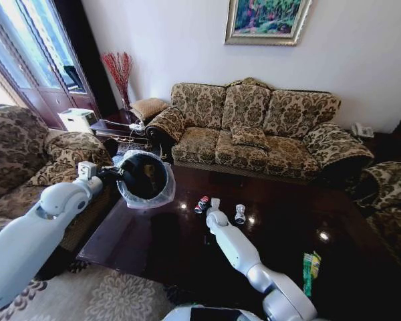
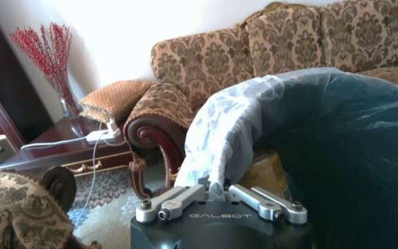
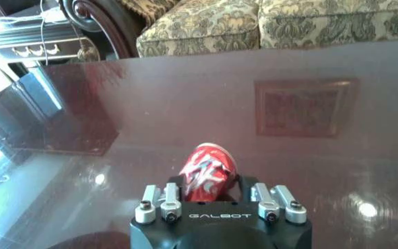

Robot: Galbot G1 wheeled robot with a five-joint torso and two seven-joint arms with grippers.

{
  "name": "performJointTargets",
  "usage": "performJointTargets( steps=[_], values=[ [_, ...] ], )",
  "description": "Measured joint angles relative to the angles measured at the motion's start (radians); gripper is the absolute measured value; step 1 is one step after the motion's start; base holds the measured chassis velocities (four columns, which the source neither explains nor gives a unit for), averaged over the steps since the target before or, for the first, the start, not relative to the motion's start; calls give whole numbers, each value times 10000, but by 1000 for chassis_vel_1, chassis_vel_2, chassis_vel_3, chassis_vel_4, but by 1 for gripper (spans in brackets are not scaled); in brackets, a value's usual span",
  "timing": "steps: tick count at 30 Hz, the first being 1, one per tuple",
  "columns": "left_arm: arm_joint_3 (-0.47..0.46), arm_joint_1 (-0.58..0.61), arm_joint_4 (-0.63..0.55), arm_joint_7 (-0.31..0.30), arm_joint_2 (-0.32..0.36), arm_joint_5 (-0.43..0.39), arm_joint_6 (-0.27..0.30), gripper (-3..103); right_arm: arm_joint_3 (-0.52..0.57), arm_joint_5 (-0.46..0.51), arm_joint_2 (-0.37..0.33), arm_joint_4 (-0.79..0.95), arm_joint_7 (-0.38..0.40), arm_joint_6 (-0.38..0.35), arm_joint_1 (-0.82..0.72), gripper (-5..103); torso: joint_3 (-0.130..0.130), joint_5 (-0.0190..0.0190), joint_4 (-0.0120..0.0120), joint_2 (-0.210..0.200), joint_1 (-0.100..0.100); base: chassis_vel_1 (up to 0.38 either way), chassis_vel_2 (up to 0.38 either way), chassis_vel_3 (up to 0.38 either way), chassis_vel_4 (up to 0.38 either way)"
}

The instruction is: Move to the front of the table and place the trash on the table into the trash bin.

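Reaching out over the table (image 1: 187, 247) with the right gripper (image 3: 213, 194), fingers either side of the small red piece (image 3: 207, 179) and still closing on it, though actual contact is masked by the gripper body in the right wrist view. Holding up the trash bin (image 1: 146, 177) with the left gripper (image 2: 219, 199), fingers drawn together and pinching the rim with its whitish liner (image 2: 216, 140), mouth tipped toward the table from just beyond its left end. Judged as the pick stage for one item: grasp nearly made, transfer not yet done. Calls next for a clean lift off the glossy top, then a carry leftward to the bin's open mouth and a release well inside the liner, not on its lip. Lying just beside the red piece in the head view, to its right: the silvery can (image 1: 240, 213). Resting well apart, near the table's right front edge: the green-yellow wrapper (image 1: 311, 267). Hard to judge: what the yellowish patch inside the bin is. Cut off at the frame edge: the table's near side.
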Motion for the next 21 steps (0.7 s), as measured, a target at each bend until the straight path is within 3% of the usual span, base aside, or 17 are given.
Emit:
performJointTargets(
  steps=[6,12,14,17,21],
  values=[
    [-66,39,-115,-3,18,-21,6,0,-55,81,-23,237,-23,107,-142,37,2,4,0,-2,2,0,0,0,0],
    [-54,138,-198,-12,3,-24,11,0,118,116,-188,989,237,367,-287,35,6,4,3,-5,4,0,0,0,0],
    [79,188,-282,-9,-19,-34,12,0,306,148,-730,2592,471,534,-477,35,5,5,3,-4,5,0,0,0,0],
    [163,194,-294,8,-27,-62,15,0,408,153,-1179,3459,534,584,-566,35,4,5,3,-4,4,0,0,0,0],
    [420,122,-326,47,-49,-422,115,0,770,174,-2846,6108,73,1156,-764,35,2,5,-3,-4,3,0,0,0,0]
  ],
)
